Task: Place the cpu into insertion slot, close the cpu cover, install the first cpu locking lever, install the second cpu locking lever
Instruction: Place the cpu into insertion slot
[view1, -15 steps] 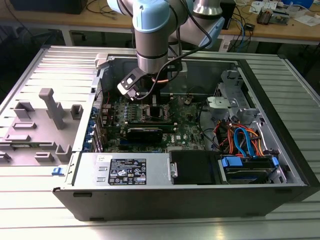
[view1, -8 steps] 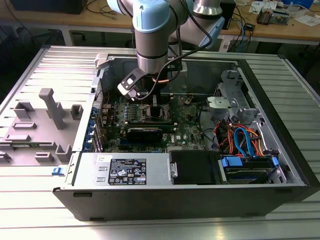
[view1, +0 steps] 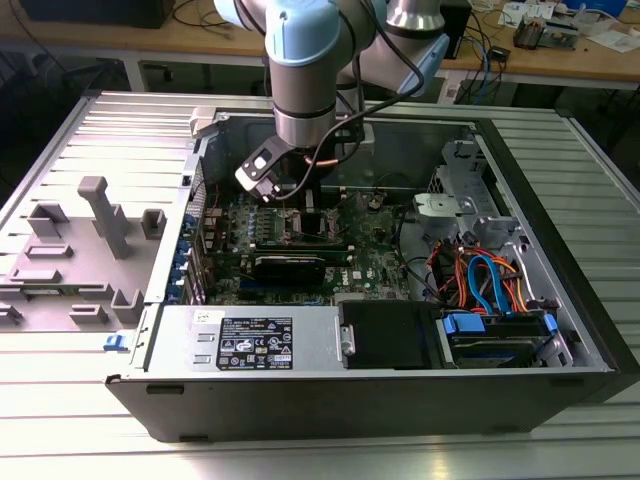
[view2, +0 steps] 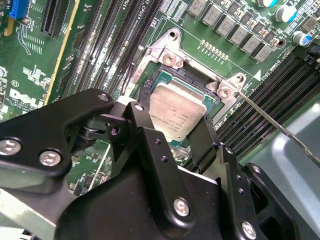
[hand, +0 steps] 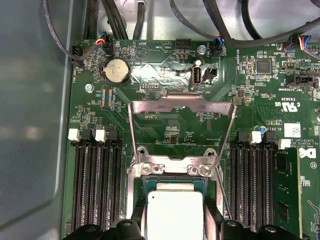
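The pale silvery cpu (view2: 177, 107) lies between my two black fingers (view2: 145, 120), right over the insertion slot (view2: 167, 55), whose silver rim shows around it. My gripper (view2: 174, 122) is shut on the cpu, one finger at each side edge. In the first wrist view the cpu (hand: 175, 212) sits within the insertion slot's frame (hand: 172, 170), and the cpu cover (hand: 182, 105) stands swung open beyond the slot. A thin wire locking lever (view2: 280, 127) juts out from the slot's corner. In the exterior view my gripper (view1: 298, 205) reaches down inside the open computer case.
Long black memory slots (hand: 95, 180) flank the slot on both sides. A long black card (view1: 290, 267) lies across the green motherboard (view1: 375, 250). Cables and a drive bay (view1: 490, 285) fill the case's end at the exterior view's right. A grey fixture (view1: 100, 235) stands outside the case.
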